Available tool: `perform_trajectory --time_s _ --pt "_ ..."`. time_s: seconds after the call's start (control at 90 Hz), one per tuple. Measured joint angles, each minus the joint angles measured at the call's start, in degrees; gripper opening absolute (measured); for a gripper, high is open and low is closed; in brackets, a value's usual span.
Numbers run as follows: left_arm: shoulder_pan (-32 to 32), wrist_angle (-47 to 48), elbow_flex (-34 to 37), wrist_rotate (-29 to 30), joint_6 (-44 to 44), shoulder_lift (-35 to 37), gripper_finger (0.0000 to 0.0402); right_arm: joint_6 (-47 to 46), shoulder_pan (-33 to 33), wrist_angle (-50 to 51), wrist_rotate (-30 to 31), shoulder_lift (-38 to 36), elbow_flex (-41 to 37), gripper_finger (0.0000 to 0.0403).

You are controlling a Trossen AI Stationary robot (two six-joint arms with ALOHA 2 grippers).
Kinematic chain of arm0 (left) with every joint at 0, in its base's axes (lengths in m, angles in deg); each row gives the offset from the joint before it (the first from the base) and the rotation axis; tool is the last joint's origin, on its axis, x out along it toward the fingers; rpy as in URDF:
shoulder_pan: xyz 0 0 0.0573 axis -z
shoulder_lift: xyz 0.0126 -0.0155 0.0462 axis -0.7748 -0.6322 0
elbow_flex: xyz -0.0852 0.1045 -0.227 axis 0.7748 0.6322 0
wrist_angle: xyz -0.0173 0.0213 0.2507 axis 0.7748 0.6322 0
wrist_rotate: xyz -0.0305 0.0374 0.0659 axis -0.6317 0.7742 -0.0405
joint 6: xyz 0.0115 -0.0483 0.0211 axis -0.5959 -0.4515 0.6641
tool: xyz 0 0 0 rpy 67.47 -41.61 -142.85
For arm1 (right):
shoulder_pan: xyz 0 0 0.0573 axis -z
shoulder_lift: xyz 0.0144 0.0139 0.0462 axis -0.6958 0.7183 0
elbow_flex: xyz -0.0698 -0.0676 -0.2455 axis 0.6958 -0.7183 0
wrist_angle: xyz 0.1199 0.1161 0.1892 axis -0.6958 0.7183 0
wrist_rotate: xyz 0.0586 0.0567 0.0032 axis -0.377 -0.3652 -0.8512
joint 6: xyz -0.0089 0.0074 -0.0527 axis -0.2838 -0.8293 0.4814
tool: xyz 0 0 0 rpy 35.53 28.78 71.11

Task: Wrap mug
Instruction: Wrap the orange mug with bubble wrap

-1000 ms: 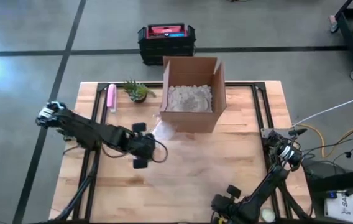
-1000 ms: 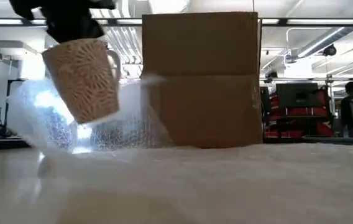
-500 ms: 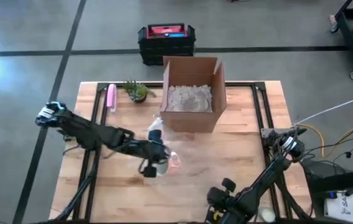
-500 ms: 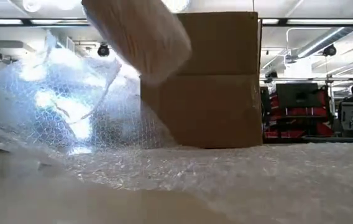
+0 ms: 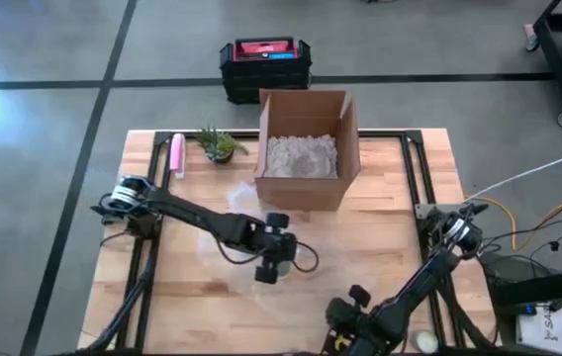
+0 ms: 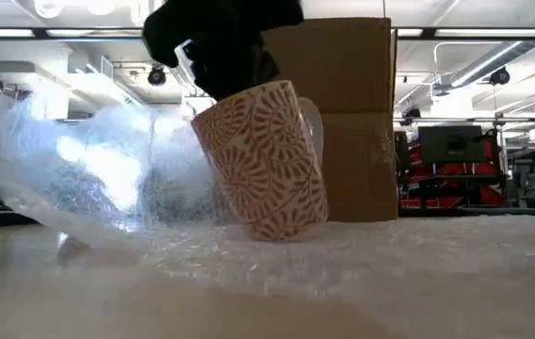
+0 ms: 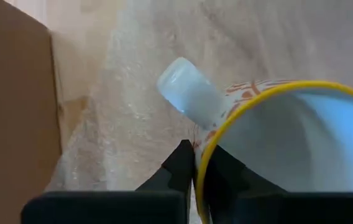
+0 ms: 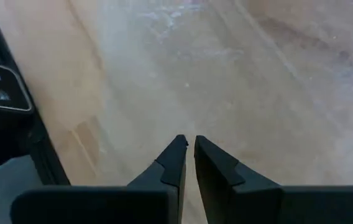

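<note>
A mug (image 6: 263, 160) with an orange leaf pattern, a yellow rim and a pale handle (image 7: 186, 93) stands tilted on a sheet of clear bubble wrap (image 6: 107, 188) spread over the middle of the table (image 5: 400, 227). My left gripper (image 5: 277, 259) is above it, shut on its rim. The bubble wrap (image 5: 246, 222) reaches back to the cardboard box (image 5: 306, 148). My right gripper (image 8: 187, 142) waits near the table's front edge (image 5: 348, 321), shut, with nothing between its fingers. My left gripper has the mug's rim (image 7: 199, 163) pinched with one finger inside the mug and one outside, close to the handle. It comes from above, pointing down. The mug is tilted, and the lower edge of its base (image 6: 286, 231) meets the bubble wrap.
The open cardboard box (image 6: 343, 113) filled with pale packing stands at the far middle. A small plant (image 5: 217, 145) and a pink object (image 5: 176, 156) lie at the far left. A black crate (image 5: 264, 67) sits on the floor beyond the table.
My left gripper has carried the mug toward the table's right and near edges, over the bubble wrap, then down. The mug, which hung clear in the air, now has its base on the wrap, tilted. The wrap's raised left part still stands up.
</note>
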Motion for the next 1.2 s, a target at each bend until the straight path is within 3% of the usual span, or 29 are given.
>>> perform_trajectory --time_s 0.144,0.3,0.467,0.589,0.678,0.833,1.067,1.2 --pt "-0.1 -0.1 -1.8 -0.2 0.1 0.1 0.0052 -0.2 0.0 0.0 0.7 0.0 0.0 0.0018" --pt "-0.1 2.6 -5.0 -0.2 0.4 0.4 0.0115 0.4 0.0 -0.1 1.5 0.0 0.0 0.0018" --pt "0.2 14.7 -11.1 -0.4 -2.4 1.3 0.0187 0.7 0.0 0.0 1.2 -0.1 0.0 0.0018" --pt "1.8 23.1 -10.4 0.5 -6.9 4.8 0.022 0.3 -0.5 0.2 1.3 -0.4 0.0 0.0018" --pt "3.4 25.8 -5.4 1.6 -10.4 8.9 0.0229 -0.1 -0.7 1.0 1.3 -0.3 -0.1 0.0018" --pt "5.8 20.1 10.0 1.6 -18.1 16.8 0.0225 -1.3 0.0 0.3 0.9 0.1 -2.6 0.0018" --pt "8.8 -6.9 36.1 -6.6 -26.1 24.0 0.0197 -0.1 2.0 -0.2 -1.4 0.0 -6.8 0.0018" --pt "9.9 -20.9 45.7 -12.5 -32.8 23.6 0.0178 0.8 2.4 -2.4 -2.7 0.0 -10.5 0.0018"
